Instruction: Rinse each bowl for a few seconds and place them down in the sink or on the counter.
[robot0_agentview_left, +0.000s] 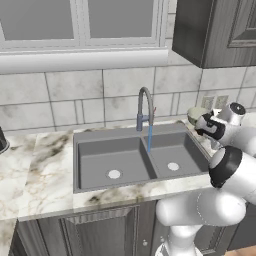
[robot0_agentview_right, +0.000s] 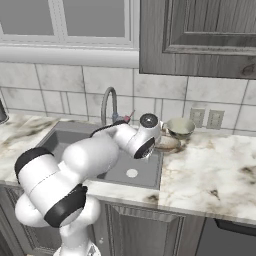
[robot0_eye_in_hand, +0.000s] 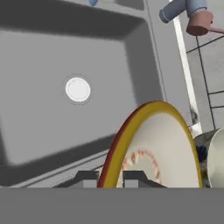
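The two-finger gripper (robot0_eye_in_hand: 110, 178), its dark tips drawn close together, pinches the rim of a shallow cream bowl with a yellow-and-red edge (robot0_eye_in_hand: 153, 148), held on edge above the counter at the right side of the wide grey double-basin sink (robot0_agentview_left: 125, 160). A second pale beige bowl (robot0_agentview_right: 180, 127) stands on the glossy cream-white marble counter (robot0_agentview_right: 210, 170), near the wall and just right of the gripper. A thin blue stream (robot0_agentview_left: 149, 141) falls from the arched steel faucet (robot0_agentview_left: 145, 107) onto the divider between the two basins.

Glossy veined marble counter (robot0_agentview_left: 45, 170), matt sink (robot0_agentview_left: 100, 150)
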